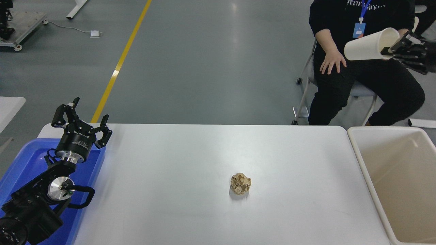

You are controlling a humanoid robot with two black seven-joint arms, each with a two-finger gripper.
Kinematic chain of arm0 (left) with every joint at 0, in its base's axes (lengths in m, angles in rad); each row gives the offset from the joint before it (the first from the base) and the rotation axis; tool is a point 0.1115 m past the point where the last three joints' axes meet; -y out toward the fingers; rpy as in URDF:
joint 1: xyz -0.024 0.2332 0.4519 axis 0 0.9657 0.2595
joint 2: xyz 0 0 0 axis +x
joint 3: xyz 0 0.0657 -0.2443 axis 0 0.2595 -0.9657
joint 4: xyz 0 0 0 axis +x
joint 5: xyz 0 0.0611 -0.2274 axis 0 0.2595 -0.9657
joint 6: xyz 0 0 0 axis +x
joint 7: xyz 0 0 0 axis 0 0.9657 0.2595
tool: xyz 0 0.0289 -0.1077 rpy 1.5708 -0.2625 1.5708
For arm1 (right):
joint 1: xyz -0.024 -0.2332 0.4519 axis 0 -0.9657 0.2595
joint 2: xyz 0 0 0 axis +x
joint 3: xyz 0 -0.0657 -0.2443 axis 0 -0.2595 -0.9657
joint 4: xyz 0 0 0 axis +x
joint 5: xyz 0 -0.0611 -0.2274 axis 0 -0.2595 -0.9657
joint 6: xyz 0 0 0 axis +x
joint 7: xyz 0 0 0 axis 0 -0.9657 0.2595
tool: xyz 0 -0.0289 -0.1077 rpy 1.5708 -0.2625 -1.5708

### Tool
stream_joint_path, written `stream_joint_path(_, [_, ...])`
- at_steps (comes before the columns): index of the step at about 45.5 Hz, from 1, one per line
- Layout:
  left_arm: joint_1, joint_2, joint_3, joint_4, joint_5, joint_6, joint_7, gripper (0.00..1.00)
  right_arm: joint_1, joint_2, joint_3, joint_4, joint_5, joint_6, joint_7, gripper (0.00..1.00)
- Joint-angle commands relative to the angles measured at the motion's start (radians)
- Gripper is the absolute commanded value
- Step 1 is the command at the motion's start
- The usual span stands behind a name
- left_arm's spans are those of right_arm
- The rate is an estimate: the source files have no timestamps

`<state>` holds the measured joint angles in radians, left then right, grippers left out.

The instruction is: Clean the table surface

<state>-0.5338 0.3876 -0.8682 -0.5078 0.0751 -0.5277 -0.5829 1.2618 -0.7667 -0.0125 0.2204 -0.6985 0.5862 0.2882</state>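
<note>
The white table surface (177, 170) fills the middle of the head view. A crumpled brown paper ball (240, 183) lies on it, right of centre. My right gripper (391, 50) is high at the upper right, off the table, shut on the rim of a white paper cup (369, 45) that lies on its side with its base pointing left. My left gripper (81, 117) is parked at the lower left above the blue tray, fingers spread open and empty.
A blue plastic tray (20, 163) sits at the table's left end under the left arm. A beige rectangular bin (398, 183) stands against the table's right edge. A person (357, 68) sits on a chair beyond the far right corner.
</note>
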Motion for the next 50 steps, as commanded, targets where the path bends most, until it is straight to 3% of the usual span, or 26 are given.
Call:
stream_joint_path(1, [0.000,0.000,0.000,0.000,0.000,0.000,0.000,1.00,-0.166,-0.006,-0.010,-0.222,0.048,-0.035,0.000,0.00])
stream_joint_path(11, [0.000,-0.001,0.000,0.000,0.000,0.000,0.000,1.00,-0.301,0.023,-0.040,-0.251,0.048,-0.238,-0.011,0.00])
stream_joint_path(20, [0.000,-0.001,0.000,0.000,0.000,0.000,0.000,1.00,-0.415,0.162,-0.073,-0.361,0.048,-0.385,-0.017,0.00])
stream_joint_path(38, [0.000,-0.001,0.000,0.000,0.000,0.000,0.000,1.00,-0.591,0.434,-0.066,-0.434,0.105,-0.532,-0.066,0.00])
stream_joint_path(50, [0.000,-0.001,0.000,0.000,0.000,0.000,0.000,1.00,-0.650,0.491,-0.066,-0.431,0.135,-0.569,-0.077,0.00])
